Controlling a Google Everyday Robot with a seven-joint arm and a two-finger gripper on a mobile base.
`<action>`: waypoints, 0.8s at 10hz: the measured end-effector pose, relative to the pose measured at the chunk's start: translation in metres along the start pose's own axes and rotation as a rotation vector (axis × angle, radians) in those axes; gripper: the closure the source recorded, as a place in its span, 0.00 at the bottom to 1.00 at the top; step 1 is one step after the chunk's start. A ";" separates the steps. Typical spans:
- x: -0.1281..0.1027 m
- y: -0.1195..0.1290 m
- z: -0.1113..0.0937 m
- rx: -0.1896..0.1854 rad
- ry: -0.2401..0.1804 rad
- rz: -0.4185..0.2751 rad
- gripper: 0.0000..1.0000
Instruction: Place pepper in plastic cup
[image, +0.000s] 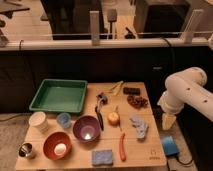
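Pepper (121, 146) lies just beside the blue sponge (102, 157); my gripper (168, 122) hangs past the table's (150, 142) right edge, grip I cannot tell.

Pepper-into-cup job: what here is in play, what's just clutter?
In play: pepper, right of the sponge; white cup or blue cup, cannot tell which is plastic; pincer, far right, clear of the pepper.

Clutter: tray, purple bowl, red bowl, metal cup, sponge, fruit, cloth.
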 end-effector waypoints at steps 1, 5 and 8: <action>-0.011 0.001 0.006 -0.002 0.009 -0.024 0.20; -0.038 0.012 0.023 -0.013 0.031 -0.099 0.20; -0.066 0.021 0.038 -0.020 0.029 -0.157 0.20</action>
